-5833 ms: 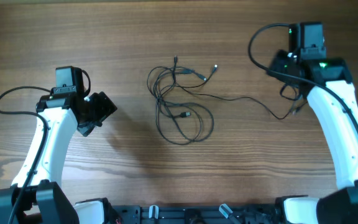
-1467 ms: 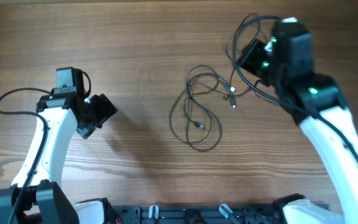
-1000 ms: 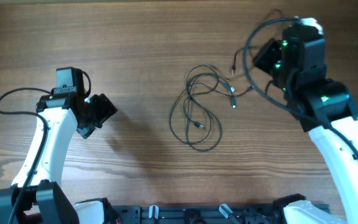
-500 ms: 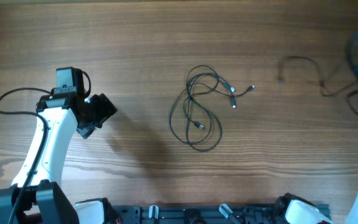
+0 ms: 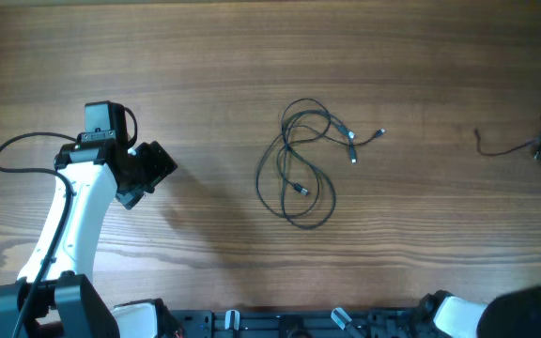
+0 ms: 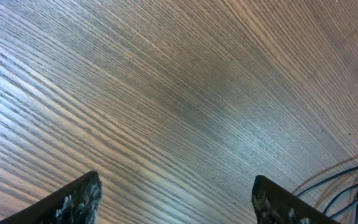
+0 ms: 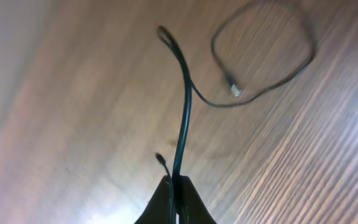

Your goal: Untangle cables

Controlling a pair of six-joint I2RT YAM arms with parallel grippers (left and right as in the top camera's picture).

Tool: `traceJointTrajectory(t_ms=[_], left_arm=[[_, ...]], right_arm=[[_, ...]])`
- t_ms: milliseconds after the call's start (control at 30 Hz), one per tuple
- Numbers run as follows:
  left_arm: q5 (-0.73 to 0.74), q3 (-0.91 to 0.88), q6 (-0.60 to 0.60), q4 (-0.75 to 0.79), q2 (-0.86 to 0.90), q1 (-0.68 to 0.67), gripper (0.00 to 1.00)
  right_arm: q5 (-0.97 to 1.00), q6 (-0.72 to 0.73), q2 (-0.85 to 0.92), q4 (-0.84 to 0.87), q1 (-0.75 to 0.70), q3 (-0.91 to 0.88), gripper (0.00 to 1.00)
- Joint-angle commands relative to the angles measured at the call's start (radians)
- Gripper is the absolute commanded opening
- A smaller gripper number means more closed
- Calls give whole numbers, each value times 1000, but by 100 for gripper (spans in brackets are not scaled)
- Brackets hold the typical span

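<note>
1. The cables (image 5: 294,160) lie in a loose looped bundle near the middle of the surface (image 5: 205,56), with small silvery tips pointing out to the right. No arm touches the bundle.
2. One cable (image 7: 185,106) is apart from the rest, at the far right edge of the surface and well clear of the bundle. I judge it is held there to keep it from fouling the other loops.
3. The right end effector (image 7: 176,190) is fully closed and pinches this cable between its fingertips. The cable rises from the grip, bends over and ends in a curl lying on the wood, with its plug tip (image 7: 234,91) showing.
4. The hold is on the wire itself, not the plug. This probably lets the free end trail and straighten.
5. The left end effector (image 6: 176,190) has its jaws wide apart and holds nothing. It hangs over bare wood to the left of the bundle, with cable loops showing only at the corner of its wrist view.
6. In my judgement the left arm is parked ready to pin or lift the bundle.
7. The task is partly done: one cable is separated and the rest remain looped together.
</note>
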Motion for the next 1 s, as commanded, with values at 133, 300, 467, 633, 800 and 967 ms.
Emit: traceJointTrajectory(t_ms=[133, 300, 467, 633, 800, 967], left_arm=[[-10, 4, -2, 3, 2, 3, 79], [-10, 4, -2, 3, 2, 3, 79], [-10, 4, -2, 3, 2, 3, 80], [-10, 4, -2, 3, 2, 3, 79], [-10, 4, -2, 3, 2, 3, 80], [-10, 4, -2, 3, 2, 3, 80]], right_arm=[[-249, -167, 193, -29, 5, 8, 22], [-341, -179, 217, -55, 6, 8, 100], [-430, -195, 217, -62, 11, 8, 100], [-360, -171, 217, -119, 38, 8, 100], [-213, -120, 217, -217, 83, 8, 100], [-306, -256, 217, -223, 175, 8, 100]])
